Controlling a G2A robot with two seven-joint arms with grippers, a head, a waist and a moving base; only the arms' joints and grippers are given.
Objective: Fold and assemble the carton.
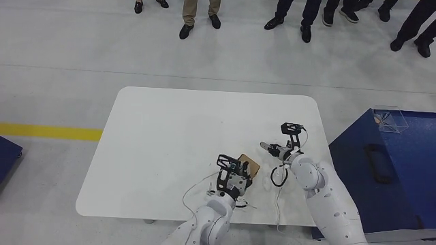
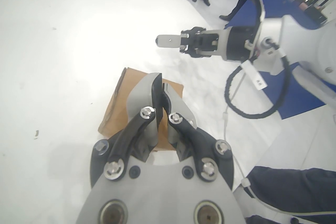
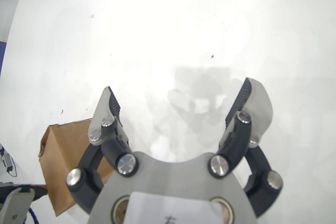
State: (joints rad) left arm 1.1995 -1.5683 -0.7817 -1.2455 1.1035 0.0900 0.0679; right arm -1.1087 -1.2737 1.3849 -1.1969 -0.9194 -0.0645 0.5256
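**A:** From above?
**B:** A smooth white, round-cornered worktop (image 1: 170,150) on a grey floor (image 1: 68,54). A box-shaped brown cardboard carton (image 1: 251,165) lies near the robot's edge.
**A:** Left wrist view?
**B:** The left gripper (image 2: 160,80) is closed over the carton.
**A:** Right wrist view?
**B:** The right gripper (image 3: 179,89) is spread wide, just beside the carton.

carton (image 1: 250,165) on table (image 1: 163,129) near front edge, left gripper (image 2: 160,84) closed over it, right gripper (image 3: 178,90) just to its right

left hand (image 2: 160,86) pinched nearly shut, it seems; right hand (image 3: 178,86) spread wide.
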